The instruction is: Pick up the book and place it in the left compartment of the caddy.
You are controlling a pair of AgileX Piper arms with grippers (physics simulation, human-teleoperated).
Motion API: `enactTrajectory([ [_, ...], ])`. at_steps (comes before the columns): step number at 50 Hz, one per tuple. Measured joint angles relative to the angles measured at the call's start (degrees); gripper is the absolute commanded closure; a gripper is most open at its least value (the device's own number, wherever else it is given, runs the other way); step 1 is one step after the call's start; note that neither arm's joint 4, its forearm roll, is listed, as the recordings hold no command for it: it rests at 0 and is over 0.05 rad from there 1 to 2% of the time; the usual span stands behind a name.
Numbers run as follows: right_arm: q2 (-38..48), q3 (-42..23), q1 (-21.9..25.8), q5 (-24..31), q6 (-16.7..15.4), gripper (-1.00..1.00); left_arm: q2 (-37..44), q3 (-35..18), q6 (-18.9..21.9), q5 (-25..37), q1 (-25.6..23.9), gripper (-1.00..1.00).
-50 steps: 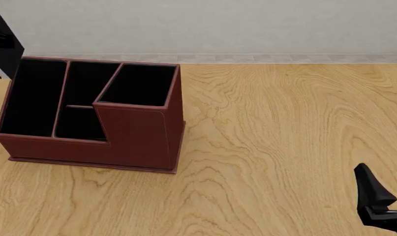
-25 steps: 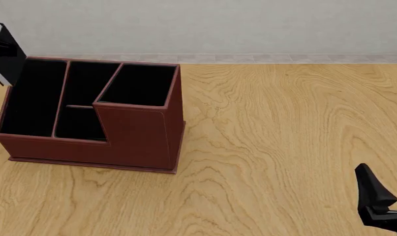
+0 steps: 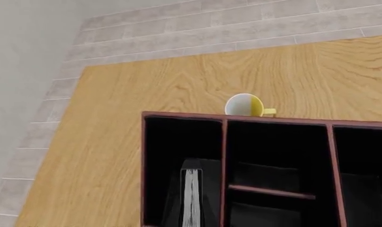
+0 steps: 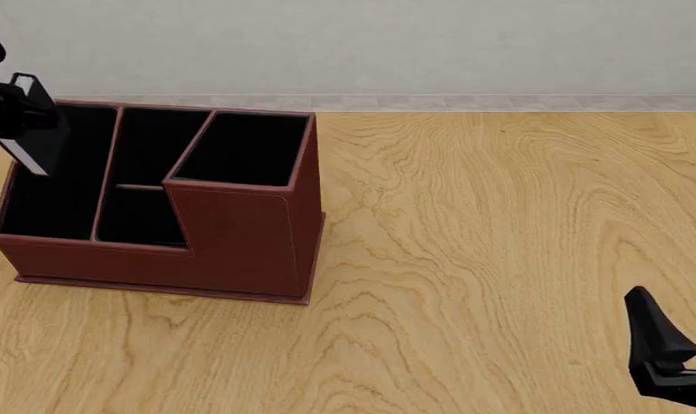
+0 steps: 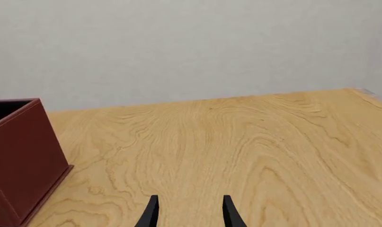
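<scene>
The reddish-brown caddy (image 4: 238, 246) stands at the table's left, its tall end to the right. My left gripper (image 4: 20, 108) is shut on the small black book (image 4: 47, 138) and holds it tilted over the far end of the left compartment (image 4: 54, 194). In the left wrist view the book's white page edges (image 3: 191, 201) show end-on over that same long slot (image 3: 172, 151), beside the caddy's rim (image 3: 266, 121). My right gripper (image 4: 679, 349) is open and empty, low near the front right; its fingers (image 5: 151, 213) point over bare wood toward the back wall.
A yellow and white mug (image 3: 246, 106) stands on the table just beyond the caddy's far wall, seen only in the left wrist view. The two small middle cells (image 4: 147, 185) and the tall square compartment (image 4: 244, 151) hold nothing visible.
My left gripper has carried the book to the right and downward, from beyond the caddy's left far corner to over the left compartment. The right arm has not moved.
</scene>
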Motion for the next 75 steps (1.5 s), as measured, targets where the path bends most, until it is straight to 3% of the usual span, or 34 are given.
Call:
enactTrajectory([
  [42,-1.01,-0.03,-1.02,0.62,0.78,-1.0,6.3,7.04,1.95,-10.66,0.65,1.0],
  [75,-1.03,0.0,-1.1,0.65,0.72,-1.0,9.56,10.51,0.99,-16.01,1.97,1.0],
])
